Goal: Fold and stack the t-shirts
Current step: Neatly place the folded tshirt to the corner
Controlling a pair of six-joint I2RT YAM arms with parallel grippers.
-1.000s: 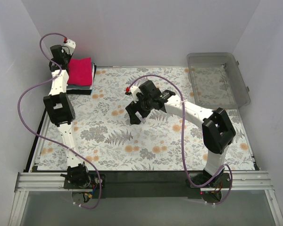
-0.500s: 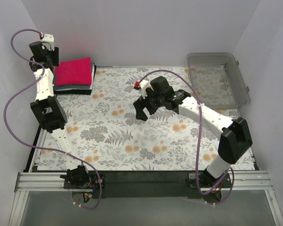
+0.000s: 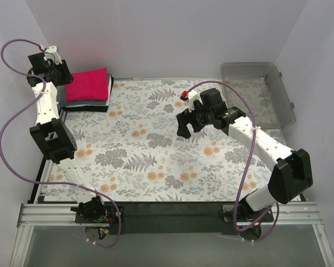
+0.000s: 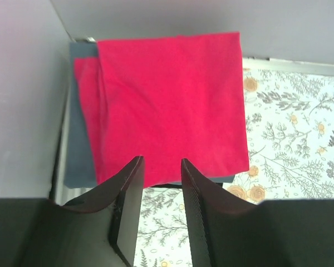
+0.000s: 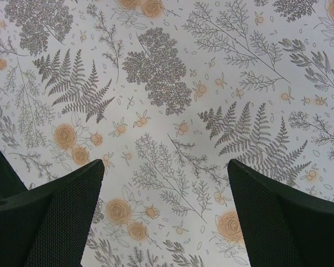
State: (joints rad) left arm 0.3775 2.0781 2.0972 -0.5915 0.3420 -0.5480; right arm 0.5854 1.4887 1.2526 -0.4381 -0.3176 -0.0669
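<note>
The crimson-pink t-shirt (image 3: pixel 89 84) (image 4: pixel 170 103) lies folded on top of the folded teal-blue t-shirt (image 3: pixel 93 102) (image 4: pixel 80 161), as a stack in the table's far left corner. My left gripper (image 3: pixel 51 71) (image 4: pixel 160 161) hovers raised just left of and above the stack. Its jaws stand narrowly apart with the pink shirt's edge and the floral cloth showing between them. My right gripper (image 3: pixel 185 127) (image 5: pixel 166 167) hangs wide open over the middle of the table, holding nothing.
A clear plastic bin (image 3: pixel 256 92) stands at the far right. The floral table cover (image 3: pixel 156 156) spreads between the arms. White walls close in on the left, back and right. The left arm's purple cable (image 3: pixel 14 117) loops near the left wall.
My left gripper has risen a little beside the stack, its jaws slightly narrower. The right gripper has moved right across the table, still open.
</note>
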